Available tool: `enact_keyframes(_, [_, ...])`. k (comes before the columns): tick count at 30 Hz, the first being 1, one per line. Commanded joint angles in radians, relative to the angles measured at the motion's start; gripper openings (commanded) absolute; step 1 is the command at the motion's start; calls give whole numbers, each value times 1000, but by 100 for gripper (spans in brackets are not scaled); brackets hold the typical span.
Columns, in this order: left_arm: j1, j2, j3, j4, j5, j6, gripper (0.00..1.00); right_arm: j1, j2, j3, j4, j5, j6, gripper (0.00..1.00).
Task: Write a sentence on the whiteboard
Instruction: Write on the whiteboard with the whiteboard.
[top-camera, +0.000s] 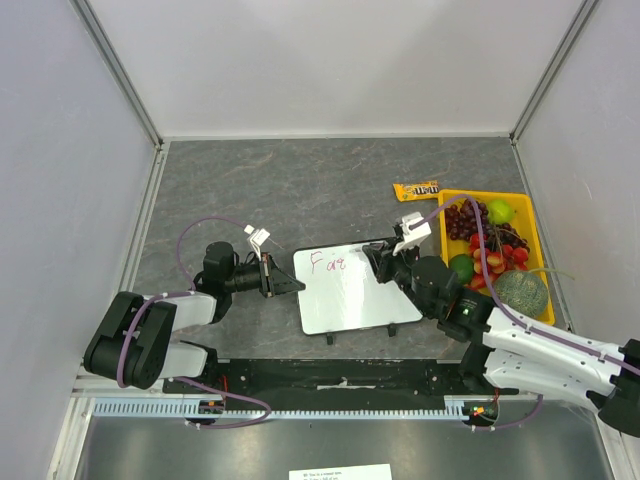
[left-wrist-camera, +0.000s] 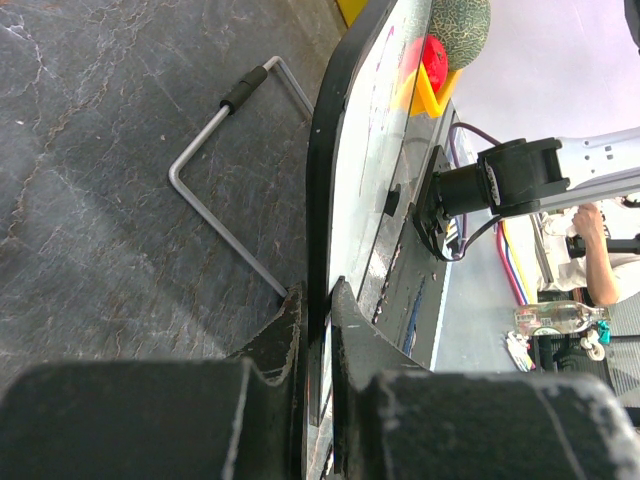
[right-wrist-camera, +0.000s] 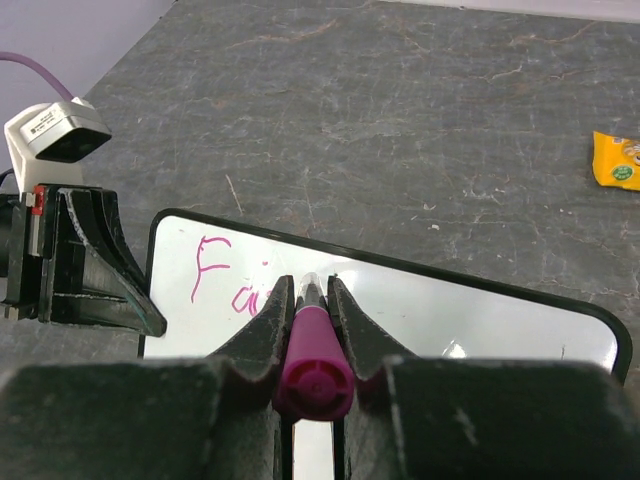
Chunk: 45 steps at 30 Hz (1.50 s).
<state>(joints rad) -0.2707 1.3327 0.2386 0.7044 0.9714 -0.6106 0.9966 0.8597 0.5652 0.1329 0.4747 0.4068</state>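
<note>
The whiteboard (top-camera: 355, 300) sits on the grey tabletop (top-camera: 300, 170) near its front edge, between the arms. The left end effector (left-wrist-camera: 318, 300) is clamped on the board's left edge. The right end effector (right-wrist-camera: 312, 290) grips a pink marker (right-wrist-camera: 312, 350) just beside the pink letters (top-camera: 327, 263) "Fai".

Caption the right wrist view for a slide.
Right gripper holds a magenta marker at the whiteboard, pink lettering begun; left gripper clamps the board's edge.
</note>
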Motion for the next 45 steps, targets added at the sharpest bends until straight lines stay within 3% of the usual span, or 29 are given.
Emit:
enact_keyframes(1, [-7, 16, 13, -39, -65, 66, 2, -10, 21, 59, 33, 41, -37, 0])
enact_keyframes(17, [-9, 16, 13, -40, -63, 66, 2, -38, 75, 62, 59, -1, -13, 0])
enact_keyframes(45, [-10, 17, 13, -42, -66, 66, 2, -42, -22, -77, -49, -111, 86, 0])
